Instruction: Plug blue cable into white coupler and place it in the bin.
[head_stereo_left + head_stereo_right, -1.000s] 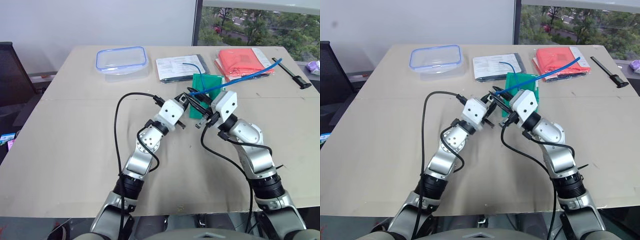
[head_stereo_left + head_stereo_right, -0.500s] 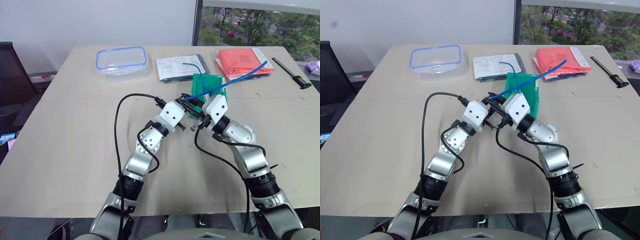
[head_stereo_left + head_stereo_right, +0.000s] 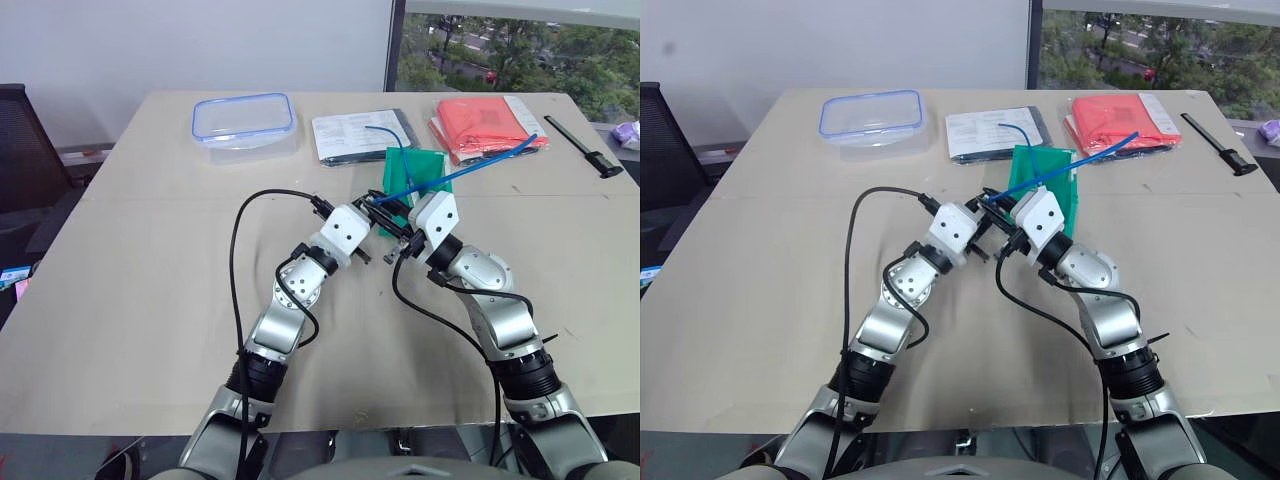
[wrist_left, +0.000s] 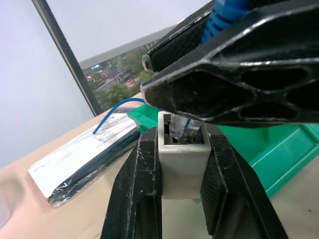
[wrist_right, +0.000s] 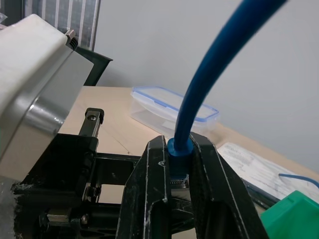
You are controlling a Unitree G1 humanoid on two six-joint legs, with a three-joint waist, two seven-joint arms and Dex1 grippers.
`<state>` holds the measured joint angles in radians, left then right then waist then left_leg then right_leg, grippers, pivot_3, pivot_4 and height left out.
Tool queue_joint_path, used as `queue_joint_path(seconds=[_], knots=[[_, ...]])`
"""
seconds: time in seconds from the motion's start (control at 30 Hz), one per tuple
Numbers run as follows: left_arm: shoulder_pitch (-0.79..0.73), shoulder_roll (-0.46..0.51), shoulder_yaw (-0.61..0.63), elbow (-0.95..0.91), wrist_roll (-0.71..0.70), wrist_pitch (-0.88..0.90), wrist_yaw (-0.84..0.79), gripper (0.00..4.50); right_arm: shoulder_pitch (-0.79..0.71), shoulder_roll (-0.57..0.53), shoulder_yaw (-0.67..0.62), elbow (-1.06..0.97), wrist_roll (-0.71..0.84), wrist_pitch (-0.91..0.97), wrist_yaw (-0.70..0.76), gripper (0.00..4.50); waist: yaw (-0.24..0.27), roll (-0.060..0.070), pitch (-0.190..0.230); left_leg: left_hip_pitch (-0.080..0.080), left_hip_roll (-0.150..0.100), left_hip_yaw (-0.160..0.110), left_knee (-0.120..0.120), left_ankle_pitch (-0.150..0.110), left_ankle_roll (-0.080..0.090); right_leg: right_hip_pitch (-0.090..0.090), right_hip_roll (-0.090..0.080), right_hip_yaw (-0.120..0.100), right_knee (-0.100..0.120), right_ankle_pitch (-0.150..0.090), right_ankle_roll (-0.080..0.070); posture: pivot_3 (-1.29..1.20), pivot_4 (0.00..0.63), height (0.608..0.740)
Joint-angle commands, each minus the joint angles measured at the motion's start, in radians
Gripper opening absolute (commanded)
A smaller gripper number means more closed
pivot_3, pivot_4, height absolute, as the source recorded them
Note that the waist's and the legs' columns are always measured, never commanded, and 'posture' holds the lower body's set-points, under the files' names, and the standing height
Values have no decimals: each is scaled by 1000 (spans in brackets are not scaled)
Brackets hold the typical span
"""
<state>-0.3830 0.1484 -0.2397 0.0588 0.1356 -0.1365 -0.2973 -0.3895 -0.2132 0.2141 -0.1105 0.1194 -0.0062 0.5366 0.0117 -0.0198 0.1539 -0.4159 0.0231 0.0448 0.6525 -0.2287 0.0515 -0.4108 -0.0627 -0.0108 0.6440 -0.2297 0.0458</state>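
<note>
Two grippers meet above the middle of the table (image 3: 120, 300), just in front of the green bin (image 3: 425, 170). We see the left gripper (image 4: 182, 164) clamped on the white coupler (image 4: 182, 159), socket facing the other hand. Our right gripper (image 5: 178, 164) is closed on the blue cable (image 3: 470, 168) near its plug, whose clear tip sits at the socket mouth. Cable arcs toward the far right corner.
</note>
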Motion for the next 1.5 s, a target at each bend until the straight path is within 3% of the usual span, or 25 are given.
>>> queue_joint_path(seconds=[0.03,0.43,0.77,0.9,1.0,1.07,1.13,1.23,1.5], knots=[[-17,16,-31,-38,11,-35,-44,410,1,-14,0,-16,-18,67,-8,0,0,0,0,0,0,0,0,0,0,0,0,0,0,0,0,0,150,737],[63,3,-56,-108,-109,232,-221,410,100,-40,91,-88,-47,516,-36,0,0,0,0,0,0,0,0,0,0,0,0,0,0,0,0,0,150,737],[106,-12,-35,31,-115,203,-224,410,54,-14,178,186,-100,462,1,0,-18,2,-12,5,0,0,0,0,0,3,0,0,1,0,0,0,150,737],[110,-24,-26,37,-121,200,-223,410,43,-4,234,307,-128,456,33,0,-32,4,-22,26,2,0,-4,0,0,20,0,0,0,-5,-1,0,150,737],[116,-21,-13,23,-132,194,-232,410,43,27,202,324,-117,413,10,0,-37,4,-25,35,3,0,-7,-1,-1,26,-1,1,0,-6,-1,0,150,737],[125,-15,0,3,-151,197,-251,1442,37,36,169,309,-103,363,7,0,-40,4,-26,36,3,0,-9,-1,-1,26,-4,2,-1,-6,-1,0,150,737],[144,-1,4,-20,-150,197,-252,2082,32,29,142,279,-92,331,14,0,-40,4,-26,35,3,0,-10,-1,-1,25,-4,2,-1,-5,-1,0,150,737],[197,41,22,-94,-150,217,-259,3682,21,18,92,201,-60,335,22,0,-40,4,-26,33,3,0,-10,-1,-1,24,-6,2,-1,-3,-5,0,150,737],[294,255,179,-413,-345,506,-373,3682,-121,-31,-78,-122,192,667,85,0,-25,7,-19,3,3,0,-8,0,-1,-3,-11,2,-1,-2,-7,0,150,737]])
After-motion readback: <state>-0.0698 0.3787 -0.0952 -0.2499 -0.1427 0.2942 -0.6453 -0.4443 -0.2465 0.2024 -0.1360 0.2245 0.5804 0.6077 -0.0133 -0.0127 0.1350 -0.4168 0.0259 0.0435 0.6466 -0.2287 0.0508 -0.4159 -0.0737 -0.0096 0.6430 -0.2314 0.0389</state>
